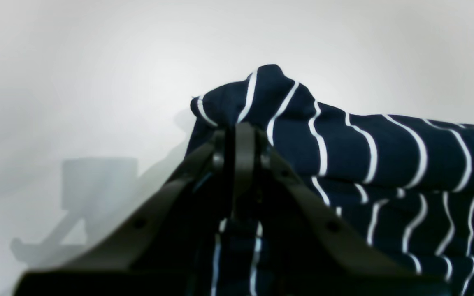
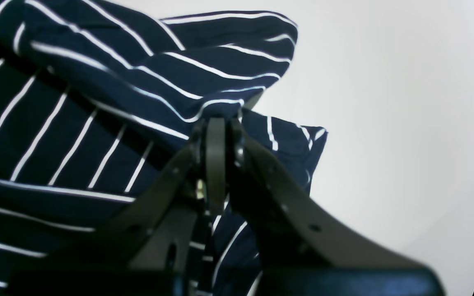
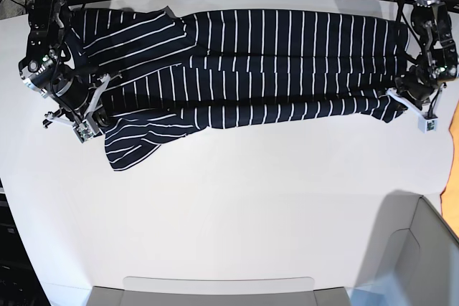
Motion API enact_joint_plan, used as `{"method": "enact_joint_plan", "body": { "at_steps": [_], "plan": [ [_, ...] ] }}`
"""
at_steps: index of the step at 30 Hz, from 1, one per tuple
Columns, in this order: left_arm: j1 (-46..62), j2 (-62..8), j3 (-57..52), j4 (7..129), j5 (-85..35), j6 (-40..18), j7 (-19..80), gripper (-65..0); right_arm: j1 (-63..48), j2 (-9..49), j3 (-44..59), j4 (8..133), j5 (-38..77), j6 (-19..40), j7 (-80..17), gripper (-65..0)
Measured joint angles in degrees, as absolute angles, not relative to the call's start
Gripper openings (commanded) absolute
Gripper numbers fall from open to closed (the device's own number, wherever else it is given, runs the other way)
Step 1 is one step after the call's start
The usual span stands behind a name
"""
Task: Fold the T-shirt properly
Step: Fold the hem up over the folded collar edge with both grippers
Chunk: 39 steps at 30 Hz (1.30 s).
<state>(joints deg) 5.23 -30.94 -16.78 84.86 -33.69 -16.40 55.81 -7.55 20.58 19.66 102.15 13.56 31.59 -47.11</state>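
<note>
1. Grey bin walls (image 3: pixel 423 249) fill the lower right of the base view, nearest the lens; beyond them is the white table (image 3: pixel 251 198).
2. I see the dark navy, white-striped soft T-shirt (image 3: pixel 272 62) stretched as a long band across the upper part of that frame, one sleeve drooping at lower left.
3. My left gripper (image 1: pixel 243 131) is clenched on a bunched corner of the cloth, at the right edge of the base view.
4. My right gripper (image 2: pixel 218 127) is likewise pinched on a fold of fabric, at upper left.
5. I judge a lengthwise fold is in hand; next I should carry both held edges across together, keeping the cloth taut and level.
</note>
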Motion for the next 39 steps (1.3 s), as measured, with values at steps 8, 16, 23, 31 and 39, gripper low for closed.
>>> {"method": "enact_joint_plan", "body": {
  "at_steps": [8,16,23,31,39],
  "plan": [
    [7.2,-31.2,-21.1,90.0,-33.9,-16.5,59.9,-65.0,-10.3,20.5,20.7,104.1,13.5,31.8,-47.1,-65.0],
    [8.9,-31.2,-21.1,90.6,-33.9,-16.5,61.7,-65.0,-13.0,20.6,21.3,110.8,14.0,31.8,-51.8,-65.0],
    [12.2,-31.2,-21.1,96.2,-33.7,-16.4,61.7,-65.0,-13.6,20.3,22.7,112.8,14.0,31.8,-54.5,-65.0],
    [14.8,-31.3,-21.1,96.9,-33.9,-16.4,61.6,-65.0,-17.8,20.6,22.9,116.6,13.9,31.9,-54.9,-65.0],
    [17.3,-31.2,-22.7,99.2,-34.3,-16.7,61.6,-65.0,-22.0,20.4,22.9,116.8,13.7,32.0,-54.8,-65.0]
  ]
}}
